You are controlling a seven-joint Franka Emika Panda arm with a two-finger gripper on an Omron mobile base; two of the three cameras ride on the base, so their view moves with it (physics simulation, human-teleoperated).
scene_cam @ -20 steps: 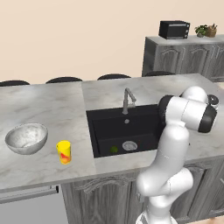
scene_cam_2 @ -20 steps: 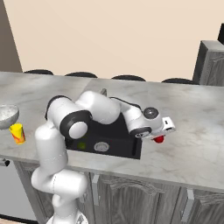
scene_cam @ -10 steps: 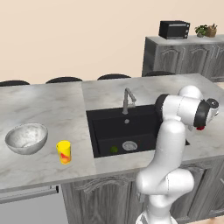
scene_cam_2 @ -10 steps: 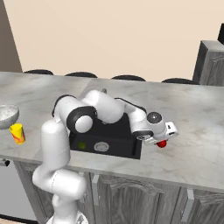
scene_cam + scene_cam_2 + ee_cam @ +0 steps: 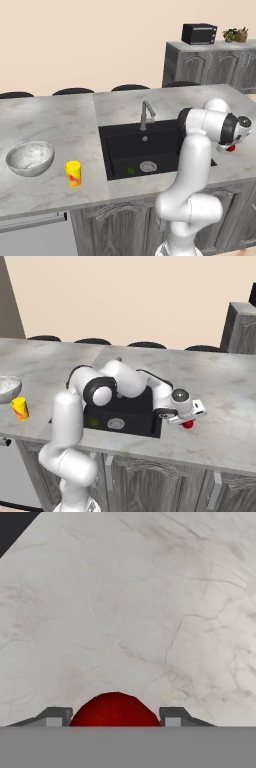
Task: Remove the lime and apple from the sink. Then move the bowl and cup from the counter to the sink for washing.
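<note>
Right of the sink (image 5: pixel 120 150), over the marbled desk (image 5: pixel 225 421), the pincer (image 5: pixel 189 420) is clamped on the apple (image 5: pixel 188 424), which sits red between the two finger tips in the hand view, with bare desk beyond it. Whether the apple already touches the desk I cannot tell; it hangs very low over it. So, as I judge it, the first fruit is out of the basin but not yet let go.

The lime (image 5: pixel 130 171) lies in the sink at its near edge, just left of the silver drain (image 5: pixel 148 166), and has yet to be fetched. On the left stretch of the desk the bowl (image 5: pixel 30 158) and the cup (image 5: pixel 73 173) stand side by side, the cup nearer and to the right, neither of them moved to the sink.

Against the earlier frames the arm has swung further right and down, carrying the apple away from the basin's rim; lime, bowl and cup are where they were.
</note>
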